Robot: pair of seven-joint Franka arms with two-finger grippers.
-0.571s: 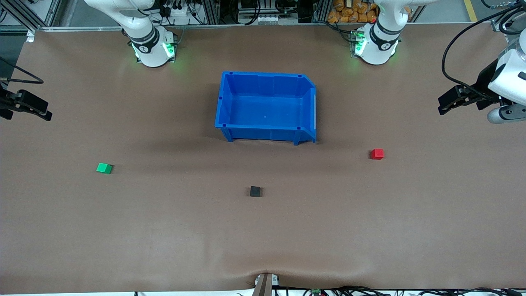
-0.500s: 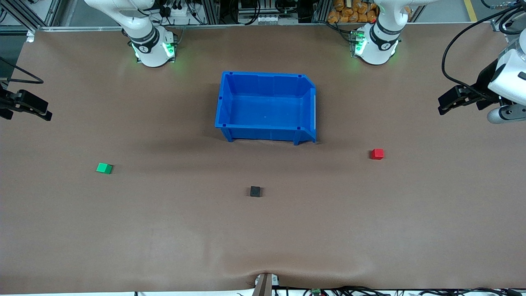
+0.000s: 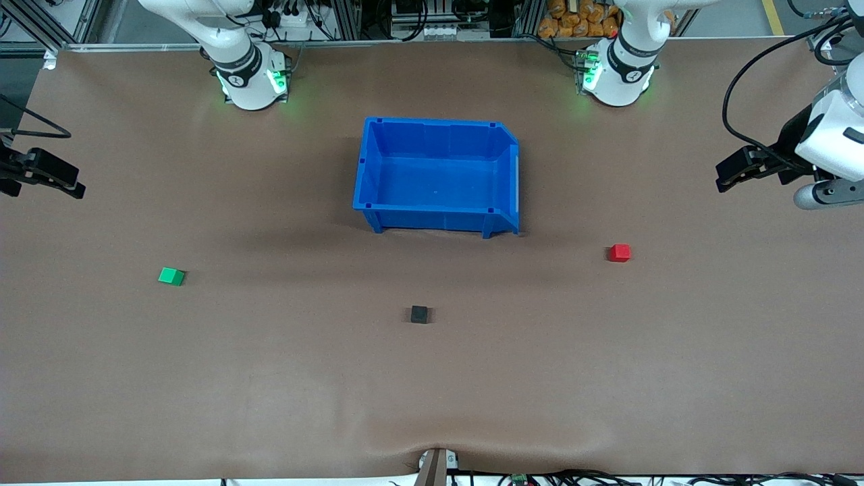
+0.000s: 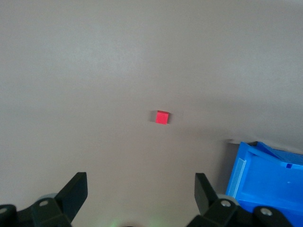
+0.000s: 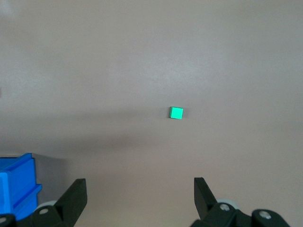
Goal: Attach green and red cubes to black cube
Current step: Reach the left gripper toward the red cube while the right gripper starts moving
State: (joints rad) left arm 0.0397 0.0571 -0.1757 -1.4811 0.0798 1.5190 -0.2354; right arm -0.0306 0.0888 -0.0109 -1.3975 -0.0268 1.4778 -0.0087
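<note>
Front view first: left gripper [image 3: 723, 177] up over the counter [image 3: 432, 378] at the left arm's end, nothing in it; fingers too bunched here to read the gap. Red cube [image 3: 619, 252] flat on the counter, well apart from that gripper, toward the table's middle and nearer the front camera. Right gripper [image 3: 71, 187] out at the right arm's end, over the counter's edge, also carrying nothing. Green cube [image 3: 171, 276] resting well apart from it, inward and nearer the front camera. Black cube [image 3: 419, 314] alone between the two coloured cubes, touching neither, far from both grippers. Blue bin [image 3: 437, 174] standing farther from the front camera than the black cube, nothing visible inside.

Over to the left wrist view: left gripper [image 4: 141, 196] spread wide, both black fingers [image 4: 75, 191] clear of everything. Red cube [image 4: 162, 117] ahead of the gap, lined up roughly between the fingers, well apart from them. Corner of the blue bin [image 4: 265, 177] just beside one finger.

Right wrist view: right gripper [image 5: 140, 196] likewise wide open, fingers [image 5: 201, 194] holding nothing. Green cube [image 5: 176, 113] out ahead, within the span of the fingers, well apart. Edge of the blue bin [image 5: 16, 182] off to one finger's side.
</note>
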